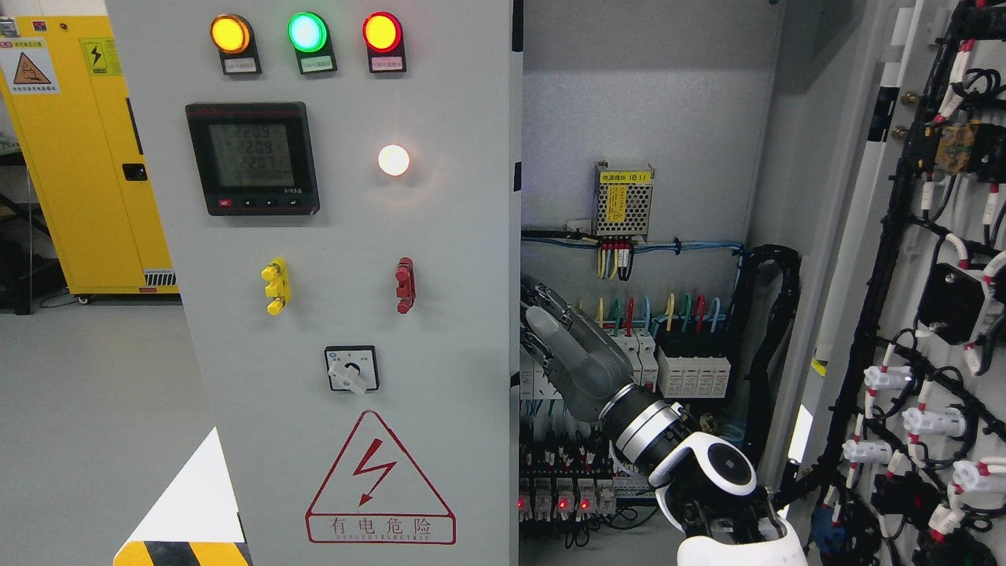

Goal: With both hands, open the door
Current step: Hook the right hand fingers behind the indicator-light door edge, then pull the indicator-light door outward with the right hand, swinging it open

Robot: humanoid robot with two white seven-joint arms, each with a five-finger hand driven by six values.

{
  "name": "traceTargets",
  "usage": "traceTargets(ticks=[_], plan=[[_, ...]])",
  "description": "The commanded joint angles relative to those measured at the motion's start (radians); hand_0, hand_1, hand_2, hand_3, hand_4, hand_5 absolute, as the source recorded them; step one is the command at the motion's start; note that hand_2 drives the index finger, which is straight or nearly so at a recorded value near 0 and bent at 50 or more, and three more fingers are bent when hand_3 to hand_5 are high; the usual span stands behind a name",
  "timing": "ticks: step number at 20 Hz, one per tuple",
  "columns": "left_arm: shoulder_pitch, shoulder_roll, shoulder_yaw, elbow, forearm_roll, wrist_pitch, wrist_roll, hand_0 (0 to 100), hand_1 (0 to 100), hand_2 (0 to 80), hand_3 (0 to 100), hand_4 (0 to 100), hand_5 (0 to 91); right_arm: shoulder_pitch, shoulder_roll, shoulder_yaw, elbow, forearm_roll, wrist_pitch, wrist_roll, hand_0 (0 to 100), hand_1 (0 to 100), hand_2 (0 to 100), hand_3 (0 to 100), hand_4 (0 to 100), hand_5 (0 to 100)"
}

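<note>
Although the right door hangs open, the right hand (562, 342) reaches toward ten o'clock, fingers (542, 326) curled behind the upright edge of the left door (515, 236).

Right hand (559, 339) at left door (346, 283) edge, right door (904, 275) open

Grey left door (346, 314) shut; right door (927, 314) swung wide open.

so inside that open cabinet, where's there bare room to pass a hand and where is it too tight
Bare grey back panel above the small perforated metal power supply is free, as is the strip between that supply and the black cable chain. Lower down it is crowded: white breakers with coloured wires, relays with red lights, and the right hand.
</note>
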Motion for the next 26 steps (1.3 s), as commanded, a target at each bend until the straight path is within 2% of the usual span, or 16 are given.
traceTargets(ticks=[1, 14, 17, 24, 26], plan=[[-0.029, 0.008, 0.001, 0.001, 0.0, 0.0, 0.0, 12, 56, 0.0, 0, 0, 0.0, -0.01, 0.001, -0.015, 0.027, -0.007, 0.001, 0.028, 0, 50, 4, 0, 0, 0], [-0.029, 0.005, 0.001, 0.002, 0.0, 0.0, 0.0, 12, 56, 0.0, 0, 0, 0.0, -0.024, 0.002, -0.015, 0.049, -0.047, 0.003, 0.033, 0, 50, 4, 0, 0, 0], [-0.028, 0.007, 0.001, 0.004, 0.0, 0.0, 0.0, 12, 56, 0.0, 0, 0, 0.0, -0.024, 0.002, -0.015, 0.047, -0.048, 0.026, 0.034, 0, 50, 4, 0, 0, 0], [-0.029, 0.004, -0.001, 0.002, 0.0, 0.0, 0.0, 12, 56, 0.0, 0, 0, 0.0, -0.033, 0.002, -0.013, 0.046, -0.074, 0.032, 0.034, 0, 50, 4, 0, 0, 0], [-0.029, 0.004, 0.001, 0.002, 0.0, 0.001, 0.0, 12, 56, 0.0, 0, 0, 0.0, -0.038, 0.002, -0.013, 0.041, -0.09, 0.055, 0.034, 0, 50, 4, 0, 0, 0]])
